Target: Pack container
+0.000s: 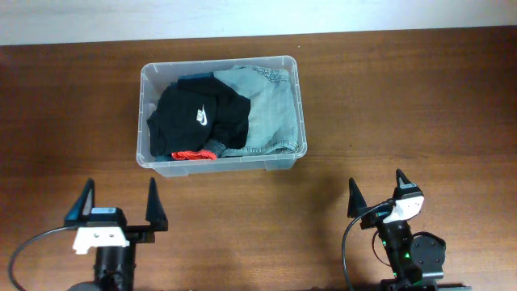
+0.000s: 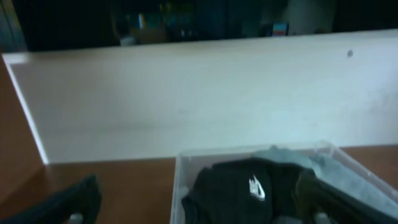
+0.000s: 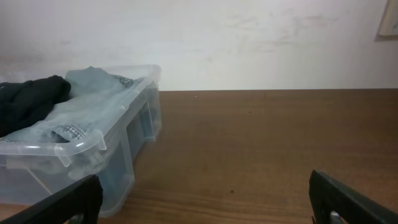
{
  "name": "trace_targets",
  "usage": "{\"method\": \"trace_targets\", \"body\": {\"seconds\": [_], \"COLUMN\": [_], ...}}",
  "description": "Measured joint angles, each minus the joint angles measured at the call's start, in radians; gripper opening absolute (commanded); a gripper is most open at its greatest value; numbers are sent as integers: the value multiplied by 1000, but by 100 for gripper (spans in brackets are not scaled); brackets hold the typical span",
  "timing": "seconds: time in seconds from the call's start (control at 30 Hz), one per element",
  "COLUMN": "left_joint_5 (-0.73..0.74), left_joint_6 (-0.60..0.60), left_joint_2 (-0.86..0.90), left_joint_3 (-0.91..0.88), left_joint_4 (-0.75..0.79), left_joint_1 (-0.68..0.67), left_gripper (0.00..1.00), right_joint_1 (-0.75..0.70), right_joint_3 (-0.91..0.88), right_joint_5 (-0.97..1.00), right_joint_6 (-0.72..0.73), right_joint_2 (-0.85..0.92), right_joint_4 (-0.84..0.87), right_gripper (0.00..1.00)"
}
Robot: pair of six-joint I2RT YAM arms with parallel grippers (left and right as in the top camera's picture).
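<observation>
dark wooden table [image 1: 404, 105], pale wall [image 3: 249, 43] behind it

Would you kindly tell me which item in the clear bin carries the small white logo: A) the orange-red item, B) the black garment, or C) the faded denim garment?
B: the white logo sits on the black garment, which lies in the container next to the faded denim garment.
</observation>
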Motion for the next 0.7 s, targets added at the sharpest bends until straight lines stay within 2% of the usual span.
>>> {"method": "trace_targets", "body": {"seconds": [0.27,0.7], "left_joint_5": [-9,-13], "left_joint_6": [0,0], "left_joint_2": [-101,-107], "left_joint_3": [-193,-330], "left_joint_4": [104,332], "left_joint_1": [0,0], "left_gripper": [99,99], "right_joint_1": [0,0], "right_joint_3": [0,0], "right_joint_5": [0,0], "right_joint_6": [0,0], "right_joint_2": [0,0], "right_joint_4": [0,0], "right_gripper": [99,99]}}
